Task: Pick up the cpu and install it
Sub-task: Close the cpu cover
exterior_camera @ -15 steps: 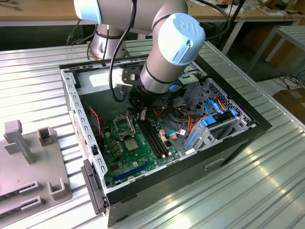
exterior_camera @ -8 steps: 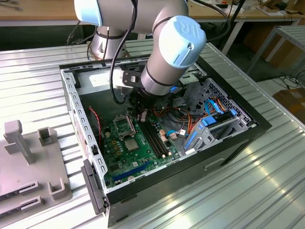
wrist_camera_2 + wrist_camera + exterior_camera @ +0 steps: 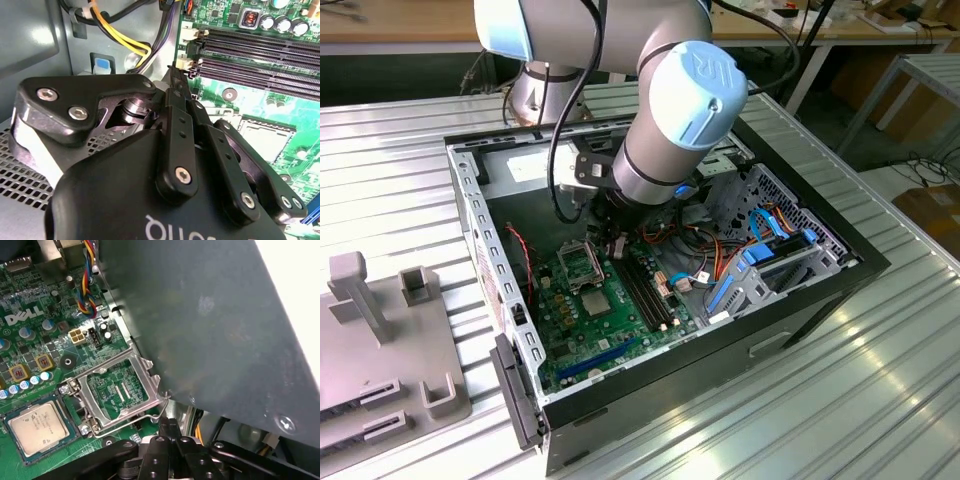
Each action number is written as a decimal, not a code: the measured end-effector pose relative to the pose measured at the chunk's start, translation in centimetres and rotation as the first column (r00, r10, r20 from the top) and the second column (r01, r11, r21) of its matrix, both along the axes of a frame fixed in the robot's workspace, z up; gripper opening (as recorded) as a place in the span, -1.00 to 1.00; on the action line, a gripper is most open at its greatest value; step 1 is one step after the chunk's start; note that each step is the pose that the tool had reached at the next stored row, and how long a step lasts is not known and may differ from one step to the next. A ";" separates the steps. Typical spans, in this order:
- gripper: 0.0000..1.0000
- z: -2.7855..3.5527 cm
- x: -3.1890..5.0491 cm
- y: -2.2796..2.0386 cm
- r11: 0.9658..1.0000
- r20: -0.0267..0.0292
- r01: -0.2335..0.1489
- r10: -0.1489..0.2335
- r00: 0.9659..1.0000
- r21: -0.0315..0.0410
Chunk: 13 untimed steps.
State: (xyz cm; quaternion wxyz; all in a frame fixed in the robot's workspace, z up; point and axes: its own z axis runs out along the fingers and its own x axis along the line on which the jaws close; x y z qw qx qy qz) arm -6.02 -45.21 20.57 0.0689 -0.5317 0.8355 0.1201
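step: cpu seated in socket, load plate open, likely locking stage | gripper fingers together, empty, beside lever | arm upper centre of exterior view | next calls for fine contact on thin lever

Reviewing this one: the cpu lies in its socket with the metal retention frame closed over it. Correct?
Not quite. The first wrist view shows the retention frame swung open beside the cpu, not closed over it; the cpu lies seated, its top uncovered.
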 end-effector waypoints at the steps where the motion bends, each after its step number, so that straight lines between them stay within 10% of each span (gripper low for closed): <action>1: -0.79 -0.01 -0.03 0.00 1.000 0.000 0.000 0.000 1.000 0.001; 13: -0.79 0.53 -0.04 -0.02 1.000 0.000 0.000 0.000 1.000 0.000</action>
